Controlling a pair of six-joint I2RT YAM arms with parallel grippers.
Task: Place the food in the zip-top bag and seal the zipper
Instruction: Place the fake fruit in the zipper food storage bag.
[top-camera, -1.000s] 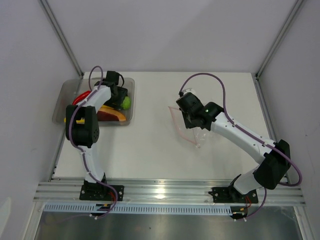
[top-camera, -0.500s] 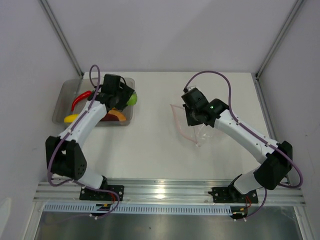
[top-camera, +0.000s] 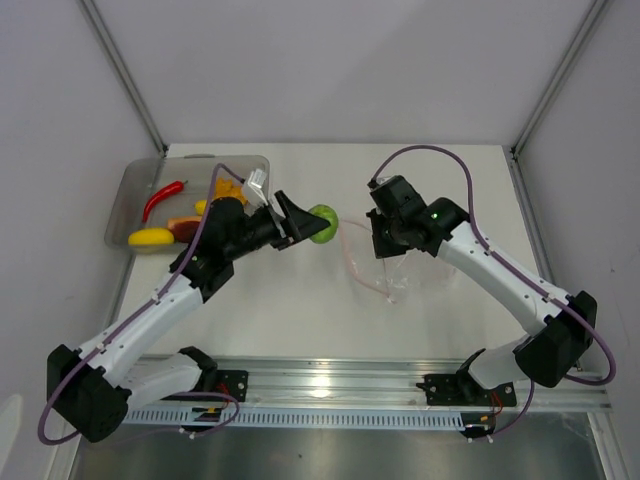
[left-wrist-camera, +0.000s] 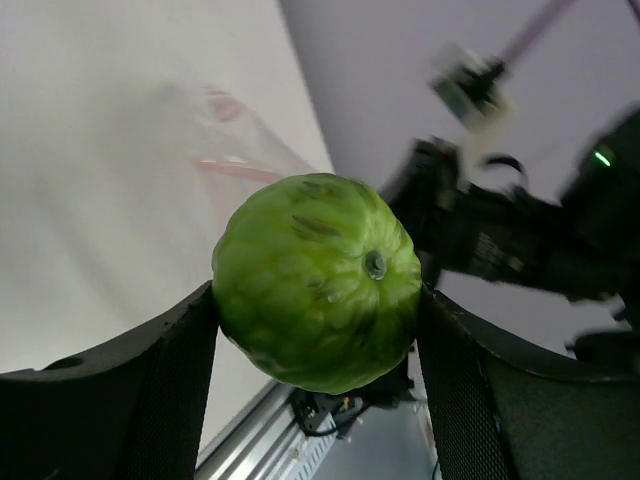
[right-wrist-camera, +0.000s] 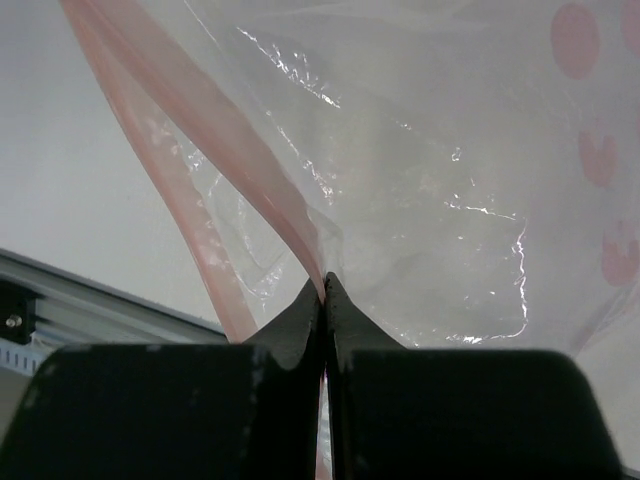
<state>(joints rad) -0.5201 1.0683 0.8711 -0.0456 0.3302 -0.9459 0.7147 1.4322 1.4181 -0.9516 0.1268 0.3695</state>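
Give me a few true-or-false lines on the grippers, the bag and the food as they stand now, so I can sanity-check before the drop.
1. The left gripper holds the green fruit between its fingers. True.
2. The right gripper is shut on the zip-top bag at its zipper. True.
3. The green fruit is inside the bag. False: it is held outside the bag, beside its mouth.
4. The red chili lies in the grey tray. True.
5. The zipper is sealed. False: in the right wrist view its pink strips stand apart, so the mouth is open.
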